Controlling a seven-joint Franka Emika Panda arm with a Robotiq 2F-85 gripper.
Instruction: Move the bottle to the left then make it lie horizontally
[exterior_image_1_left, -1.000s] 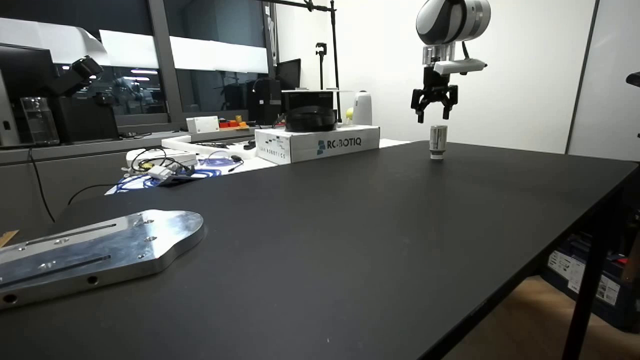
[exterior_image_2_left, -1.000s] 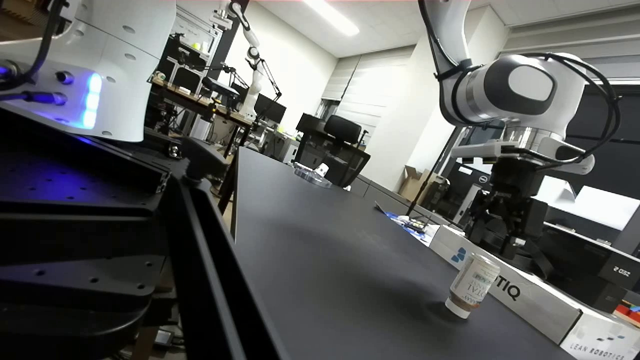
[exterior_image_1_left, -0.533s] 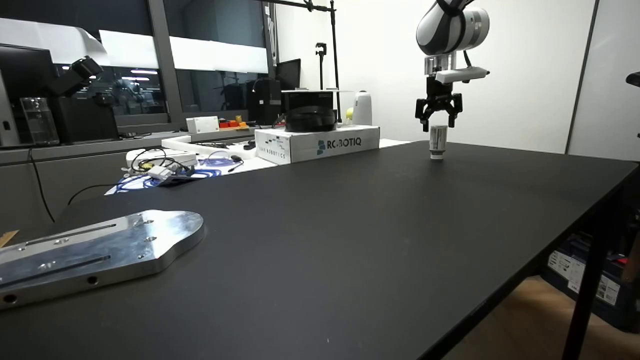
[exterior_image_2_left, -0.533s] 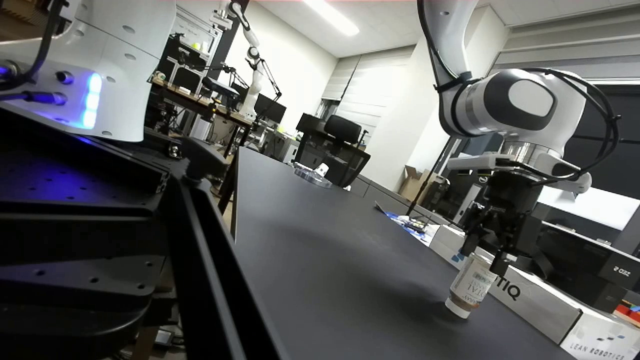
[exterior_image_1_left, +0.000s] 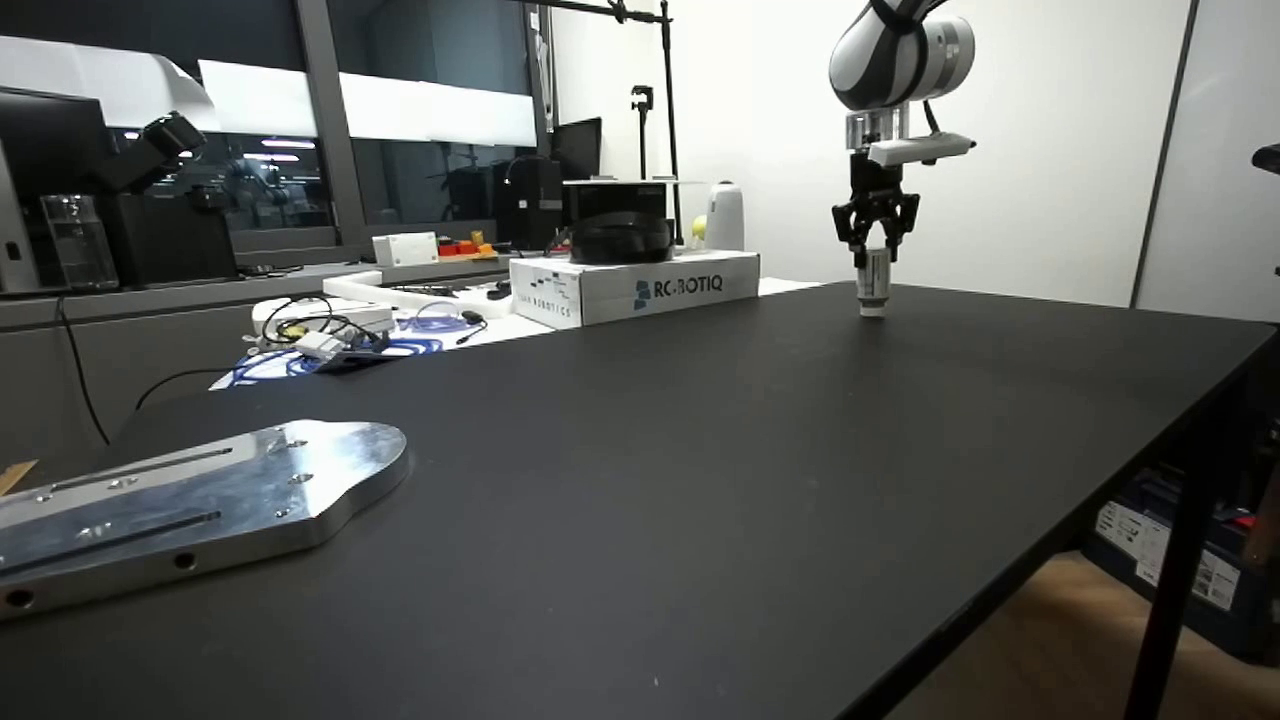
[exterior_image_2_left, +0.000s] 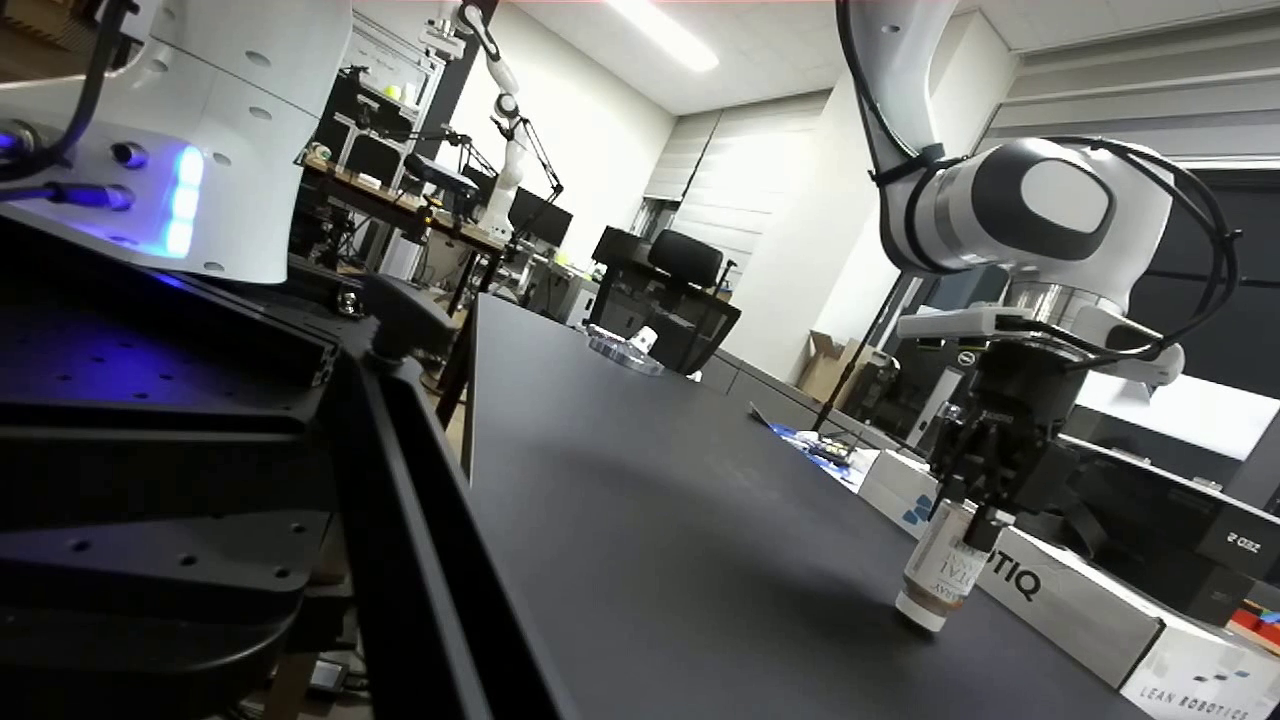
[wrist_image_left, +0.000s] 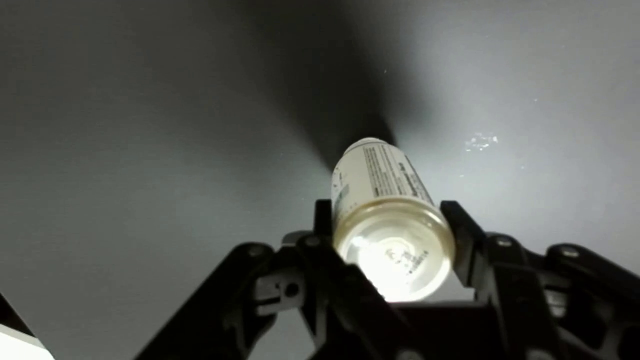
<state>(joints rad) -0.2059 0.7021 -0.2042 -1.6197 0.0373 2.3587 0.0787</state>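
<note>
Two black fingers have come together over the last half second, so the claw is now narrow and holding the bottle near its upturned base. A second ago it hung above; half a second ago gaps showed beside the bottle. The bottle stands upright, cap down, and has shifted very slightly in both exterior views; whether the cap touches the tabletop or has just left it, I cannot tell. For the task, this looks like the grasp being made, with the move left and the laying down both to come. In an exterior view the bottle is close to the tabletop's far left corner, well apart from its right edge. A white box runs along the long edge near it, so a swing that way would probably meet the box. The longest stretch of tabletop reaches from that corner to the opposite end, where a metal plate lies. If left means that way, there should be ample room to carry the bottle and tip it flat, best kept inward of the long edge. Laying it down will likely need a large turn, and, being round, it could roll toward an edge once released.
</note>
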